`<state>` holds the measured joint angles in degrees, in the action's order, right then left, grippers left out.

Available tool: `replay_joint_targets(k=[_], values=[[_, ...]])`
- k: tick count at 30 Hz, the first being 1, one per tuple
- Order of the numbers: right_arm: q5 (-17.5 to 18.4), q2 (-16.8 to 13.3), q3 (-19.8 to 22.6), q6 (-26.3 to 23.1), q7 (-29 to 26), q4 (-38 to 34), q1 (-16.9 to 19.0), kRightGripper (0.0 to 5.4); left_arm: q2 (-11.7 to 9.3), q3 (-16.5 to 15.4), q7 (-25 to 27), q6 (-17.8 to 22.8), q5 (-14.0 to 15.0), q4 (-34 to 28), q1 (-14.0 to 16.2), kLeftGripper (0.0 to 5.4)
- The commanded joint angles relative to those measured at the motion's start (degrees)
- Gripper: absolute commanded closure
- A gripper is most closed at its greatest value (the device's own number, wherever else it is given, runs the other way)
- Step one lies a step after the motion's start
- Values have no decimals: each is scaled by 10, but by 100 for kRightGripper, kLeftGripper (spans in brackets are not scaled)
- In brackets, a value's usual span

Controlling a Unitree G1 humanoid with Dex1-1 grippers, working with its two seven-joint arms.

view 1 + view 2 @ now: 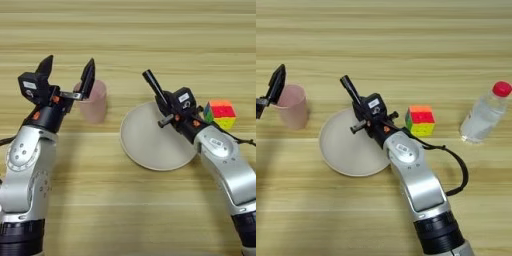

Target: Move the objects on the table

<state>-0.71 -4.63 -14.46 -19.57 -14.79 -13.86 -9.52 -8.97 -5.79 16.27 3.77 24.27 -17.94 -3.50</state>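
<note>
Pale wooden planks run sideways across the counter (150,30) that fills our view. At far left we see the left gripper (67,67) raised over the counter, its two black fingers (88,75) spread wide apart and pinching nothing; the nearer finger stands just in front of the rim of the pink cup (95,102), and we cannot tell whether it touches. The cup stands upright on the wood, just left of the plate (145,142), apart from it. The round beige plate lies flat near the middle, and the right arm reaches across its right part. The right gripper (162,102) hovers over the plate's far right edge with its fingers pressed on the marker (152,84), which slants up and to the left, its free end past the plate's far rim. Just right of that gripper the cube (220,114) sits on the counter beside the plate, close to the wrist but clear of it. Farthest right, seen only in the right eye view, a clear bottle (483,115) with a red cap stands well apart from the cube.
</note>
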Motion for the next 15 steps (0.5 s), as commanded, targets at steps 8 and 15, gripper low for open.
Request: replay_joint_targets(k=[8,15], values=[[5,1,-15,26,-9,-40,13,447,18,47,34,71,48,-8,-13,0],[5,4,-26,26,-9,-55,15,447,27,78,53,106,65,2,-29,0]])
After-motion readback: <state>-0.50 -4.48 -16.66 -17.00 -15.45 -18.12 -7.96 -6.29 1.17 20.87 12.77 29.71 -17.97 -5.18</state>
